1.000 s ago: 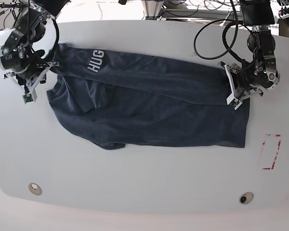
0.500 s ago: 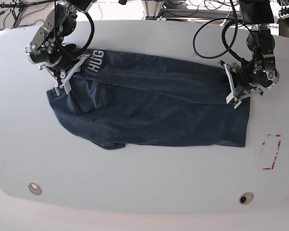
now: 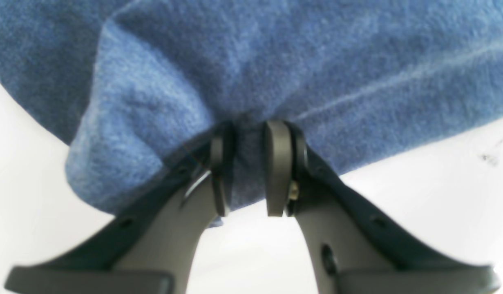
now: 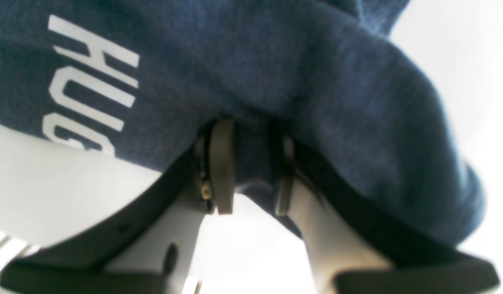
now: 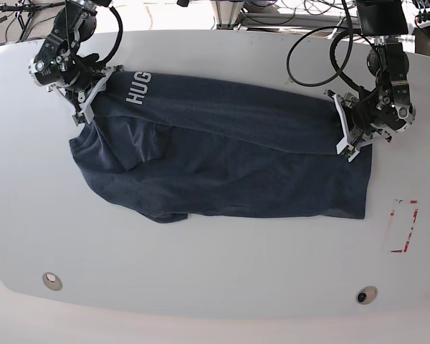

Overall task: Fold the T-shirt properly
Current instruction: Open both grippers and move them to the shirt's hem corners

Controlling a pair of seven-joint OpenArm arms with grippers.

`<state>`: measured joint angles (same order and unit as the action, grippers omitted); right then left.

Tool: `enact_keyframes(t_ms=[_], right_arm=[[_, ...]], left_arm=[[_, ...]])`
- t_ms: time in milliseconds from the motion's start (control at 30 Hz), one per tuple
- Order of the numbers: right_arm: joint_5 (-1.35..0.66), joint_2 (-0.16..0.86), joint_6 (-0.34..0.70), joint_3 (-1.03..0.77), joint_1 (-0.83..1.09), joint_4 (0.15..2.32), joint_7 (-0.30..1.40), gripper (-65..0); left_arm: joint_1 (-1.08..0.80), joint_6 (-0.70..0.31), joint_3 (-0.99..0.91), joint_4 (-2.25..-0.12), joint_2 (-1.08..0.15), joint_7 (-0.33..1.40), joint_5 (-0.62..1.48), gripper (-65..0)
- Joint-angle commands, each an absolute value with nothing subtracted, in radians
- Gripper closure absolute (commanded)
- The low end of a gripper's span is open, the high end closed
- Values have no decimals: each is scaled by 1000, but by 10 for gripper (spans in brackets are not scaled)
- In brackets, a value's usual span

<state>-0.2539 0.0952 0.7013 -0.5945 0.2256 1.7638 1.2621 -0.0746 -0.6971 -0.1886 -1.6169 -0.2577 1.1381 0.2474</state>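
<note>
On white table (image 5: 215, 272), T-shirt (image 5: 229, 158) lettering half hidden by fold, both end effectors (image 3: 245, 167) (image 4: 251, 167) pinching cloth.

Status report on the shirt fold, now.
Left pincer shut on T-shirt edge. Right pincer shut on cloth beside the lettering. Shirt partly folded on table. Nothing in the way.

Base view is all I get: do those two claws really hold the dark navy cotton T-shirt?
Observer: Yes. The left gripper has a fold of the dark navy cotton T-shirt pinched between its jaws.
Operator: And the other one?
Observer: The right gripper pinches cloth too.
Operator: Near the white lettering?
Observer: Beside it; the white block lettering lies left of the jaws in the right wrist view.
</note>
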Motion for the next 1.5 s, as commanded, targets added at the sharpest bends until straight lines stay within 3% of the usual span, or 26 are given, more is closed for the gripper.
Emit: enact_keyframes(t_ms=[0,400,833,1200,1467], right_arm=[[-217,147,698,-596,240,1696,1213,-136],[-217,266,698,-596,237,1540,1106,-136],[-213,268,698,-595,240,1541,1096,-136],[-222,268,698,-596,291,1546,1095,-133],[-225,232,698,-596,323,1641,1098,-138]], left_arm=[[-108,-698,-193,-1623,-275,1178,222,-108],[-205,-698,-194,-1759,-321,1179,223,-108],[-231,-698,-277,-1876,-355,1319,223,-108],[-234,-698,-323,-1785,-358,1307,168,-108],[-234,-698,-328,-1842,-355,1296,173,-108]])
